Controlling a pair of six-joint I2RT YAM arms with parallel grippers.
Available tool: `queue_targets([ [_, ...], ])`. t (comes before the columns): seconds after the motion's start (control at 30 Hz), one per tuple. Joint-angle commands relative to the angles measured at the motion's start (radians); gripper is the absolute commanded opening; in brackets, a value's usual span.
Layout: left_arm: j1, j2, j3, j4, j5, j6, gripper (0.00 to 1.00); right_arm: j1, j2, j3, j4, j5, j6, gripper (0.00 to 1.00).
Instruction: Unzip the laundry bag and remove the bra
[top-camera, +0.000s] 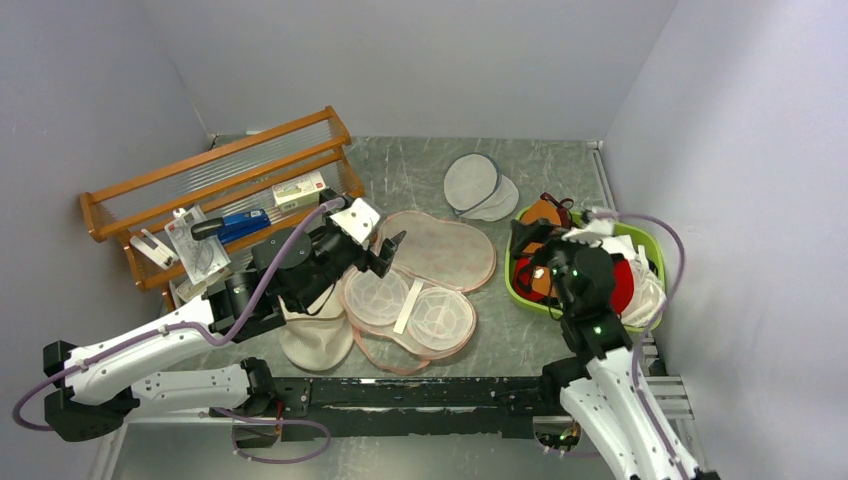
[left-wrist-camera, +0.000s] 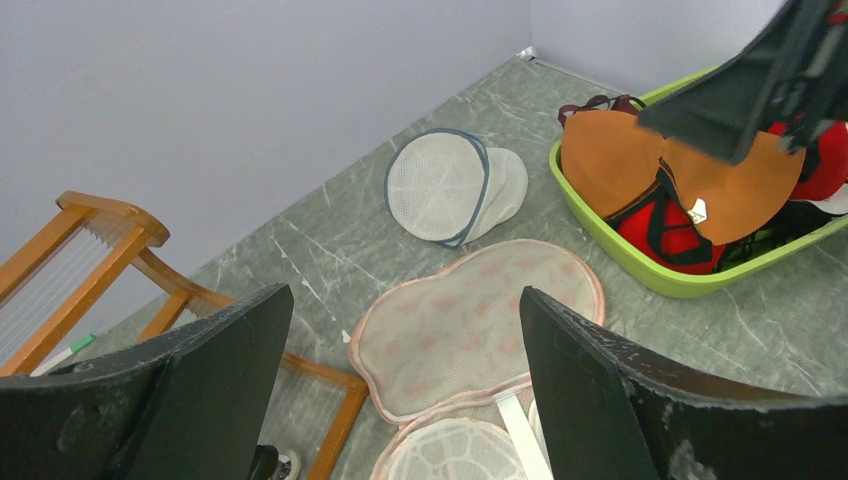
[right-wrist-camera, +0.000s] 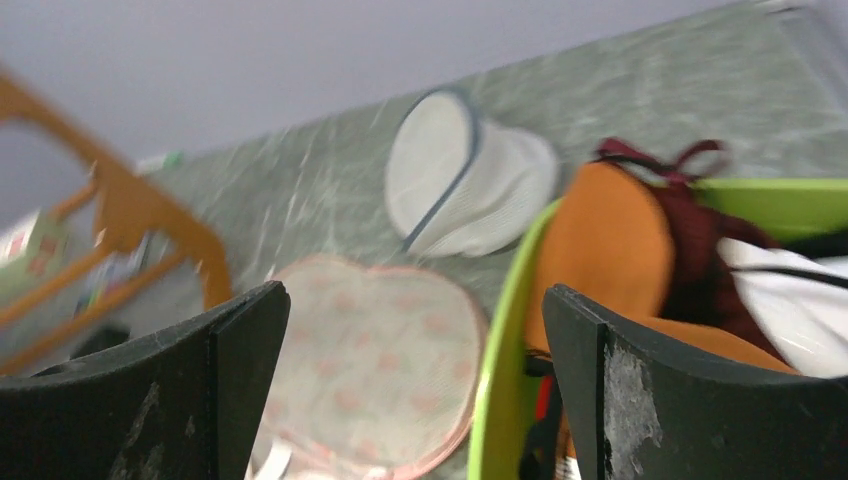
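**A:** How far along are we?

**B:** Close to finished, by our reading. The laundry bag (top-camera: 440, 250) lies unzipped and spread flat on the tabletop (top-camera: 510, 340), just beside the basket (left-wrist-camera: 690, 288) on the left arm's side. Both halves are laid open, and we see nothing orange in either.

**A:** And the bra?

**B:** The bra (left-wrist-camera: 605, 150) sits inside the basket against the rim nearest the bag, resting on red garments. We judge the removal done, and at most the arms have to pull back.

**A:** What are our end effectors doing?

**B:** The left end effector (top-camera: 388, 250) hovers over the bag end farthest from the basket, with its fingers spread and nothing between them. The right end effector (right-wrist-camera: 415, 370) hangs over the basket, also spread wide and empty.

**A:** Which way do the things point?

**B:** The bag's long axis runs across the tabletop. One rounded end points at the basket and the other points away from it, toward the wooden rack (top-camera: 215, 170). The fold between the halves runs along the same line. The bra's two cups lie side by side along the basket's bag-side rim, with their rounded faces turned out toward the bag. Our right arm hides part of it from above.
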Motion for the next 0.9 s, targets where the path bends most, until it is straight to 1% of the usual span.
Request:
queue_targets([
  [0.0,-0.009,-0.016,0.038,-0.004,-0.006,0.009,0.95,-0.004,0.197,0.073,0.066,-0.471,-0.154,1.00],
  [0.13,-0.014,-0.016,0.038,-0.006,-0.014,0.011,0.95,-0.001,0.457,0.180,-0.021,-0.630,-0.172,1.00],
  [0.2,-0.015,-0.016,0.036,-0.005,-0.015,0.013,0.95,0.011,0.572,0.226,-0.059,-0.658,-0.179,1.00],
  [0.23,-0.017,-0.015,0.038,-0.004,-0.014,0.014,0.95,0.021,0.624,0.250,-0.084,-0.647,-0.184,1.00],
  [0.3,-0.019,-0.013,0.038,-0.006,-0.018,0.014,0.95,0.063,0.711,0.298,-0.136,-0.563,-0.194,1.00],
  [0.33,-0.020,-0.013,0.038,-0.007,-0.021,0.016,0.95,0.091,0.745,0.320,-0.159,-0.493,-0.202,1.00],
  [0.4,-0.022,-0.011,0.038,-0.006,-0.026,0.018,0.96,0.173,0.829,0.370,-0.213,-0.313,-0.208,1.00],
  [0.5,-0.025,-0.011,0.036,-0.005,-0.029,0.020,0.96,0.246,0.955,0.463,-0.313,-0.063,-0.208,1.00],
  [0.53,-0.026,-0.011,0.038,-0.006,-0.029,0.021,0.96,0.255,1.003,0.494,-0.343,0.006,-0.198,0.98],
  [0.7,-0.032,-0.007,0.038,-0.008,-0.039,0.025,0.96,0.255,1.183,0.625,-0.431,0.233,-0.184,0.78],
  [0.77,-0.034,-0.007,0.040,-0.010,-0.036,0.025,0.95,0.255,1.220,0.660,-0.439,0.267,-0.186,0.71],
  [0.83,-0.034,-0.007,0.041,-0.013,-0.033,0.025,0.95,0.255,1.243,0.669,-0.422,0.281,-0.200,0.68],
  [0.87,-0.034,-0.007,0.041,-0.013,-0.033,0.024,0.95,0.253,1.255,0.674,-0.410,0.281,-0.208,0.62],
])
